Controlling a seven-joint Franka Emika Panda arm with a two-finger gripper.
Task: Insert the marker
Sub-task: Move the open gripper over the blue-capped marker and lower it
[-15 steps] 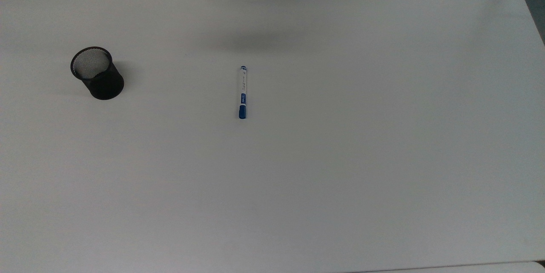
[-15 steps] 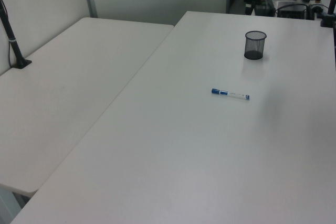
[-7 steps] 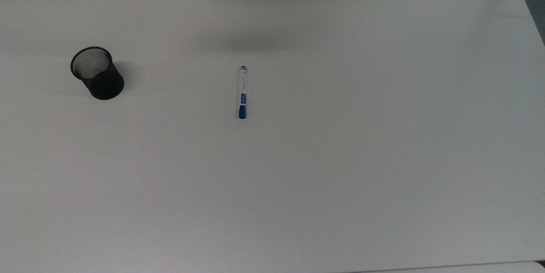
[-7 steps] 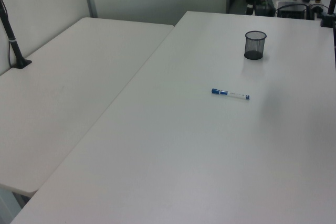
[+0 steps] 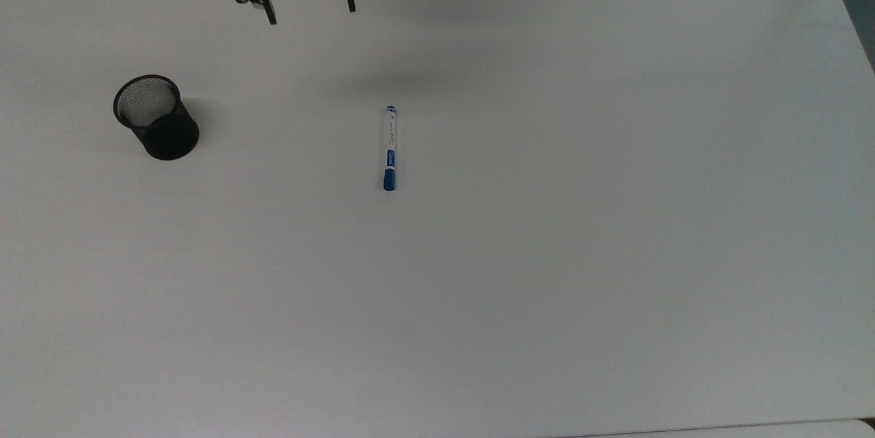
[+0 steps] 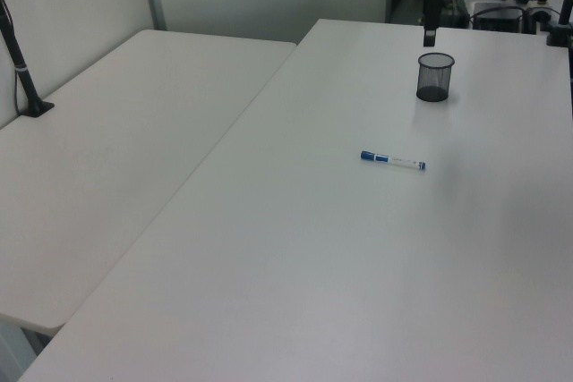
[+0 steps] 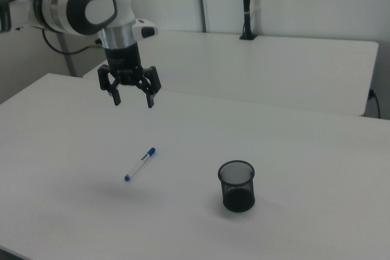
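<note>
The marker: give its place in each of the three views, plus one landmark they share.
Top view: the marker lies near centre, cap toward the bottom.
Left view: it lies right of centre, cap to the left view's left.
Right view: it lies left of centre, below the open gripper.
Shared landmark: the black mesh cup.

Black mesh cup [image 5: 156, 117] upright on white table [image 5: 547, 253].

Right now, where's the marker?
The marker lies flat on the white table near the top view's centre, to the right of the black mesh cup, apart from it and below the open gripper.
</note>
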